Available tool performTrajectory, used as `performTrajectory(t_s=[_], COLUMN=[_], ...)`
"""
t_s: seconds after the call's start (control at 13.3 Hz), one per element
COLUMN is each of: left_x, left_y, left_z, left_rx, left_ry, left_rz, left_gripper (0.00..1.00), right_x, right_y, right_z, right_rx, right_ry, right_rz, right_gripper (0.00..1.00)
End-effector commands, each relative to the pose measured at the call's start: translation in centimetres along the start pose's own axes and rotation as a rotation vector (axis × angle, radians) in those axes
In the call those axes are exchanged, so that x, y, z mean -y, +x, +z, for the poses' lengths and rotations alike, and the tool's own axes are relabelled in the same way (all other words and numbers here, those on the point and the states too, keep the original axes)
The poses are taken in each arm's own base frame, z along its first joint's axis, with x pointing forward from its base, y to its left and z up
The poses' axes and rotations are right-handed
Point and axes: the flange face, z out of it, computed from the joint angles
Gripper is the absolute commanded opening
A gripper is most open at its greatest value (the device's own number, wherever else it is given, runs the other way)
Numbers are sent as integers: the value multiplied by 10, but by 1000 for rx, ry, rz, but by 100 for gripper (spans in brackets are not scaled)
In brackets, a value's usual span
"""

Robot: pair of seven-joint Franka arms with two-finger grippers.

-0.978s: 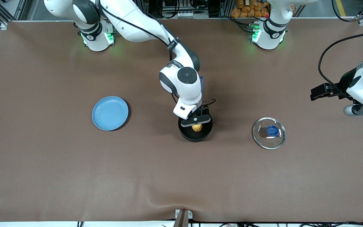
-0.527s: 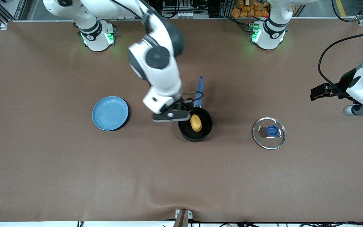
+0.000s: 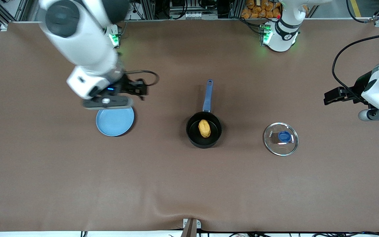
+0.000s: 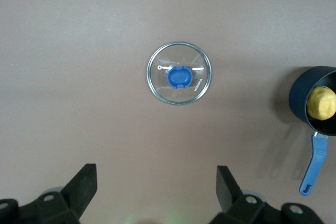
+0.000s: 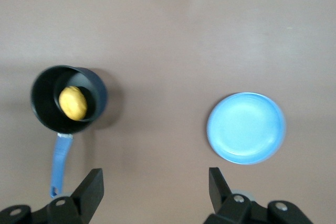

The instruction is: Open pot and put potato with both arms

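the potato is lying inside the pot, which is sitting open near the middle of the table with its blue handle pointing toward the robots' bases. the glass lid is resting flat on the table, well apart from the pot toward the left arm's end, blue knob facing up. judging from that layout, both halves of the job look done: the pot is uncovered and the potato is in it, so the step in hand appears to be the arms clearing off.

the right gripper is hanging up in the air over the table just beside the blue plate, at the edge farther from the front camera. its jaws are standing apart with nothing between them, as the right wrist view is showing, with plate and pot both visible below. the left gripper is waiting high over the left arm's end of the table, jaws spread wide and empty, its wrist camera looking down on the lid.

if anything is left, it is probably only parking the right arm without brushing the plate; the task sentence is not asking for the lid to go back on.
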Motion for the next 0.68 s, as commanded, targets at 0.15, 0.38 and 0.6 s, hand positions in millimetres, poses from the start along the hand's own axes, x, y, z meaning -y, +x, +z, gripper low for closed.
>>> performTrajectory(t_s=[0.15,0.38,0.6], left_x=[1,-1,-3], left_y=[-3,-4,-11], left_z=[-4,-4,-5], left_rx=[3,5,14], left_ry=[-1,-1,0], left_rz=[11,6,8], left_gripper=[100,100,100], right_x=[-131,-214,-272], right_y=[-15,-18,-27], right_z=[-25,-30,-45], right_rx=[11,9,-9], right_ry=[-24,-49,-50], right_rz=[-7,-48,-107], right_gripper=[89,86,86])
